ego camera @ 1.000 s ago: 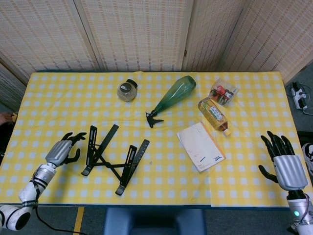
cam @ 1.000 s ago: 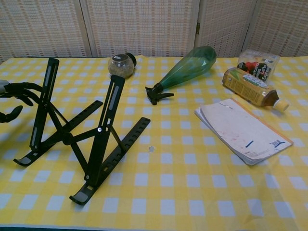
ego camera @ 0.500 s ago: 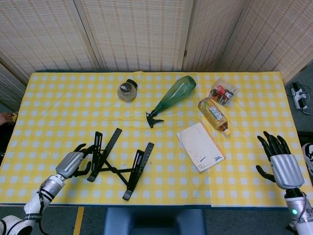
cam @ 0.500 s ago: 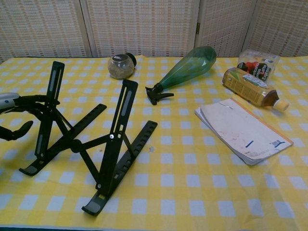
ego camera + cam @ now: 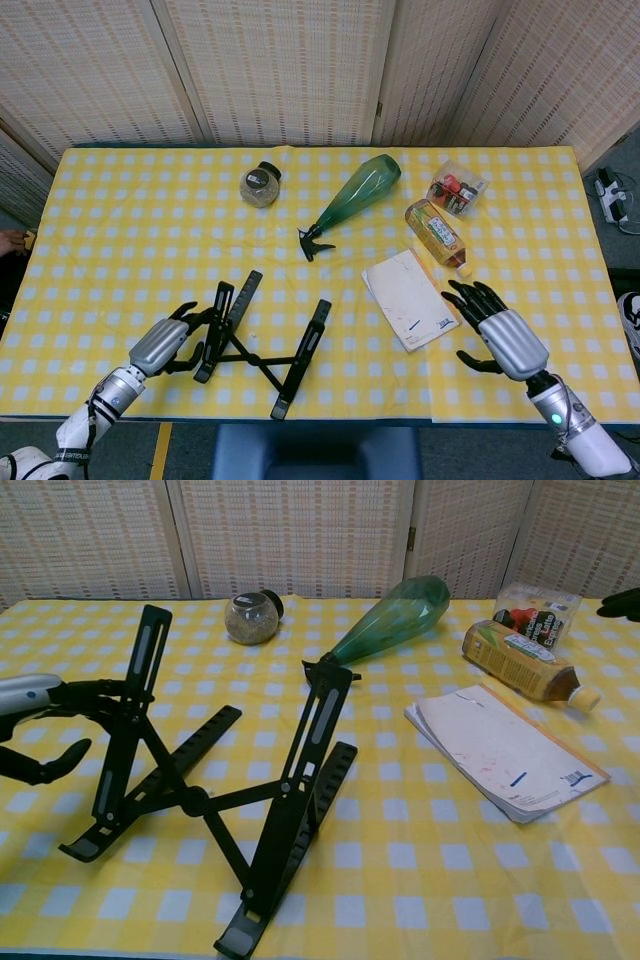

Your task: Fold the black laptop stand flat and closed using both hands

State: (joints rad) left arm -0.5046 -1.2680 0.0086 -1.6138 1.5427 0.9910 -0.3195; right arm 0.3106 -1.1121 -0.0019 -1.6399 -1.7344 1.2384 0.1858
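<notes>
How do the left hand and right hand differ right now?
The left hand has its fingers around the left upright of the laptop stand; the right hand holds nothing, fingers spread. The left hand is at the stand, the right hand apart from it, beside the notebook. Both are silver-backed with black fingers.

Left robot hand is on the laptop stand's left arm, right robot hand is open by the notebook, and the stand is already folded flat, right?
Not quite. The laptop stand is still propped open, its arms raised off the table, as the chest view shows. The rest holds: the left robot hand is on its left arm, and the right robot hand is open by the notebook.
</notes>
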